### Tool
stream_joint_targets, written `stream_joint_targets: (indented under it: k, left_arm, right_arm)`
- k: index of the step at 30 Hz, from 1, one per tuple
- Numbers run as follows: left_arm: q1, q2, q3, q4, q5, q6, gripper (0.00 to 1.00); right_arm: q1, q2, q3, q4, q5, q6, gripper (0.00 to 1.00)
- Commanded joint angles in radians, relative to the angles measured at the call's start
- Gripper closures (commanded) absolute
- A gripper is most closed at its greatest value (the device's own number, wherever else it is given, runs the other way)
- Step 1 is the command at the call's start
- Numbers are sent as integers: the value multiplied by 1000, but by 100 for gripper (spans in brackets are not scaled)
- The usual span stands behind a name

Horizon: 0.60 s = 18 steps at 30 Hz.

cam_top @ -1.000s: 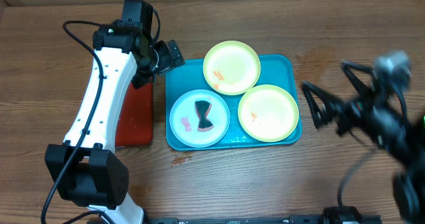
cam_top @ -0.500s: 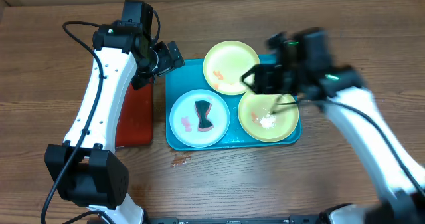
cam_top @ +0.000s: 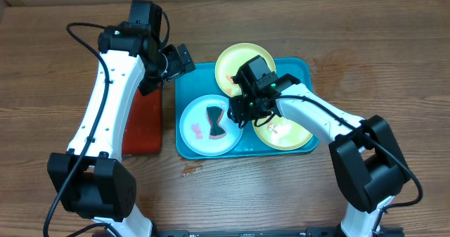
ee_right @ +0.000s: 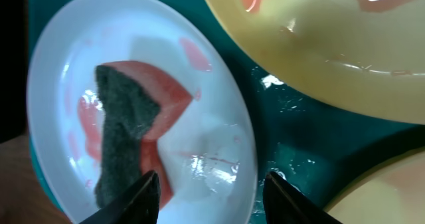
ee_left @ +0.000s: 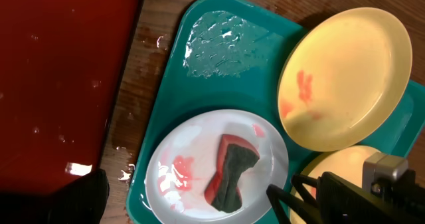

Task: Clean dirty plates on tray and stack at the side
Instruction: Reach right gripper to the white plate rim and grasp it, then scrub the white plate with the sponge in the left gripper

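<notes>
1. Wooden tabletop (cam_top: 35,124), brown grain, overhead view. Turquoise tray (cam_top: 193,82) at centre, long side running 9 to 3 o'clock.
2. Red tray (cam_top: 144,128): at 9 o'clock of the turquoise tray, just beside its rim, partly under the left arm.
3. Light blue plate (cam_top: 200,135): flat in the turquoise tray, at 8 o'clock of its middle. Pink smears (ee_left: 179,167) on the left half.
4. Sponge (ee_left: 229,177): red-pink with a dark scouring face, lying on the light blue plate near its centre, long axis roughly 12 to 6 o'clock in the overhead view.
5. Upper yellow-green plate (cam_top: 245,67): at 12 o'clock of the tray, overhanging the far rim. Orange smears (ee_left: 302,91) on its left side.
6. Lower yellow-green plate (cam_top: 288,135): inside the tray at 4 o'clock, partly hidden by the right arm. Touching the upper plate or not: cannot tell.
7. Wet patch (ee_left: 219,41): beads of water on bare tray floor at 11 o'clock, clear of all three plates.
8. Right gripper (cam_top: 234,115): over the 3 o'clock rim of the light blue plate, between it and the two yellow-green ones. Fingers spread well apart in the wrist view, nothing between them; sponge at about 10 o'clock of the fingertips, not touched.
9. Left gripper (cam_top: 184,58): near the 11 o'clock corner of the turquoise tray, above the gap between it and the red tray. Both dark fingers in its own camera, spread wide open, nothing seen in its hold.
10. All three plates on the tray, none stacked at the side.
</notes>
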Motion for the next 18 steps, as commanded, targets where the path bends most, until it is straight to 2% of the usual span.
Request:
stream_joint_targets:
  k: [1,7,11,13,14,16,18]
  left_arm:
    - [-9,-7,11,-6,3,29,0]
    - [-21,-7,2,-11,3,66,0]
    - [-36,-7,-13,-13,4,68,9]
    - [-49,-7,-32,-12,3,68,15]
    - [-56,-7,-44,-9,3,68,21]
    - [-73,-7,-77,-1,4,68,40]
    - [-91,-7,-120,18,12,68,51]
  right_arm:
    - [11,11,27,0,80,5,49]
    - [11,20,26,-3,90,4,49]
    - [11,68,26,-12,87,18,49]
    - [11,89,26,-13,79,27,49]
    - [11,91,26,-13,75,27,50]
    - [11,91,26,-13,72,27,54]
    - [11,91,26,-10,72,31,60]
